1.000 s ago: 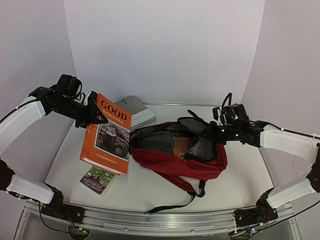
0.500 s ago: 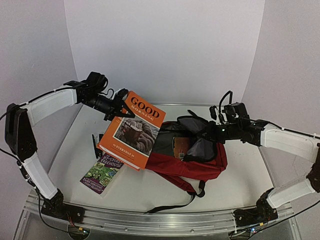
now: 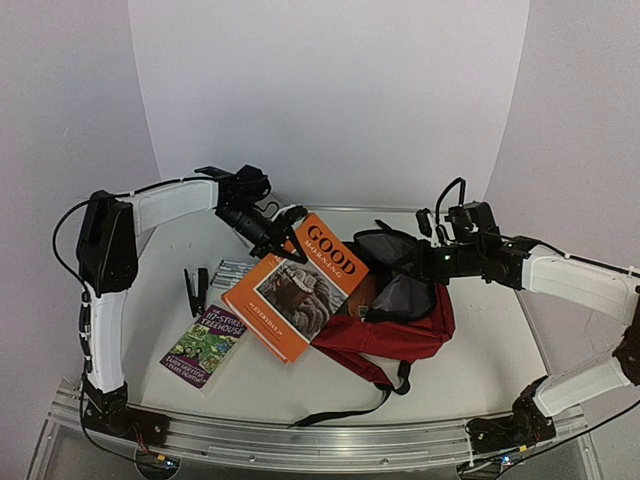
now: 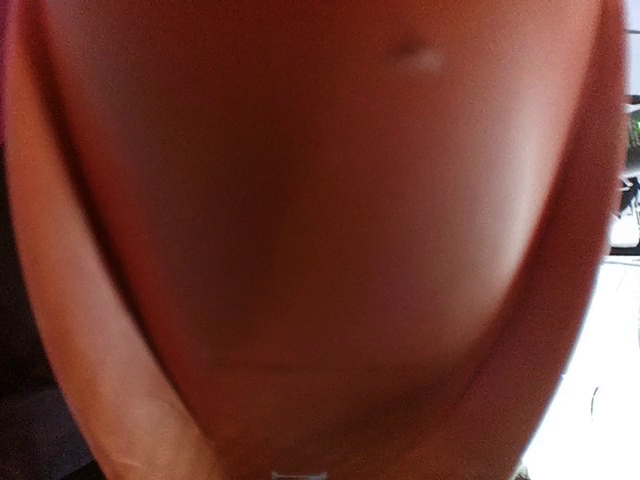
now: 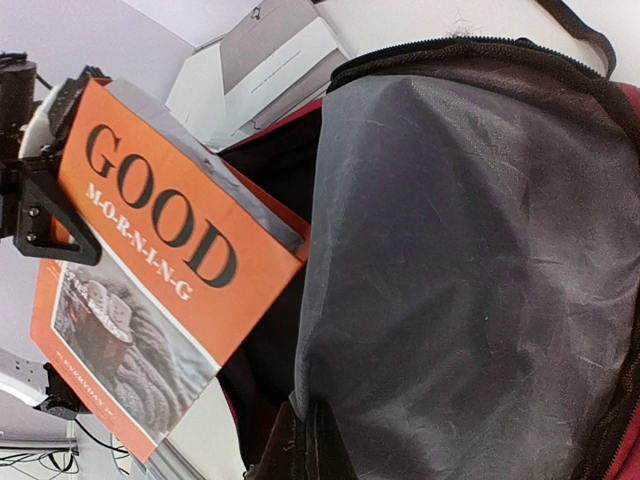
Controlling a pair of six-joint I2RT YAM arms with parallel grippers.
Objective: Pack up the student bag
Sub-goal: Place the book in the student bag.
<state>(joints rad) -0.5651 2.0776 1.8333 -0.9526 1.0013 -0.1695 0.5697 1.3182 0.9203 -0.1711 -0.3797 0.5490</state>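
Observation:
The red student bag [image 3: 405,336] lies on the table with its mouth facing left. My right gripper [image 3: 404,264] is shut on the edge of its top flap and holds the grey lining [image 5: 470,250] up; its fingertips [image 5: 318,440] pinch the lining's edge. My left gripper [image 3: 287,238] is shut on the top edge of an orange "GOOD MORNING" book [image 3: 298,293] and holds it tilted, with its right corner at the bag's mouth. The right wrist view shows that gripper [image 5: 42,214] on the book [image 5: 150,230]. The book's cover [image 4: 320,200] fills the left wrist view and hides the fingers.
A small green-and-purple book [image 3: 204,346] lies at the front left. A black clip [image 3: 196,290] and some pens [image 3: 232,272] lie left of the orange book. A grey-white box [image 5: 265,62] stands behind the bag. A black strap [image 3: 345,408] trails toward the front edge.
My left arm has swung the orange book to the right, from the table's left side to the bag's mouth, uncovering the clip and pens. My right gripper has kept the flap raised.

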